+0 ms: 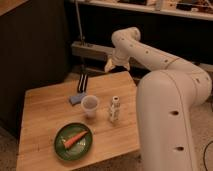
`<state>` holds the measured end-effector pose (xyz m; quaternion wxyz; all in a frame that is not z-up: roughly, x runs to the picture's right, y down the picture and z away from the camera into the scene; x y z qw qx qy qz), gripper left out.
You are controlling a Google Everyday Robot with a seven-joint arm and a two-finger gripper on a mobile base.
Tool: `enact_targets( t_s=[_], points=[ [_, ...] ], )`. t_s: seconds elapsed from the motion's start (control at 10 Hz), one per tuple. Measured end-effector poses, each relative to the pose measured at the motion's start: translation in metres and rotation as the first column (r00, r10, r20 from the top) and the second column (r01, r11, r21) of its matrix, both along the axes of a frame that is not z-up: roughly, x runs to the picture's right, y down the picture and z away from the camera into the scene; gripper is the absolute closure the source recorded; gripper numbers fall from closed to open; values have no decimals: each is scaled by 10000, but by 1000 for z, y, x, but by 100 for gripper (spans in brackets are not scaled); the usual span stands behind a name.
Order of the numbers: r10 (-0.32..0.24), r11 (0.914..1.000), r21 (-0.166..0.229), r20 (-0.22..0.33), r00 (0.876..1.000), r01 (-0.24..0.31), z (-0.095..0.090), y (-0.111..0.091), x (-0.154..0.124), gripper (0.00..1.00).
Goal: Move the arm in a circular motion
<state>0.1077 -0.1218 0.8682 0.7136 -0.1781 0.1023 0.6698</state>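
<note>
The arm point(152, 57) reaches over the wooden table's point(45, 115) far right edge, with the gripper point(116, 63) below its wrist. It's open. I'd keep the circle smooth and high, clear of the cup point(90, 105) and small bottle point(115, 108).

The arm point(170, 100), white and made of thick rounded tube segments marked with small dark dots, is extended from 4 o'clock in the view up toward 12 o'clock, where a bulbous joint is bent downward. The pale cream gripper point(118, 64) is hung just below that joint, pointed toward 6 o'clock.
</note>
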Motion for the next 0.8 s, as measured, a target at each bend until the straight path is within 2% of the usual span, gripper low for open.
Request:
enact_targets(
  t_s=[0.2, 0.4, 0.6, 0.8],
  points=[
    [692, 9976, 25, -398, 9968, -692, -7, 14, 51, 20],
    [1113, 9938, 43, -627, 9918, -1113, -18, 31, 87, 20],
    [1362, 9906, -29, -979, 9858, -1371, -44, 69, 124, 20],
    [1287, 9912, -153, -1245, 9838, -1316, -71, 107, 123, 20]
  ],
)
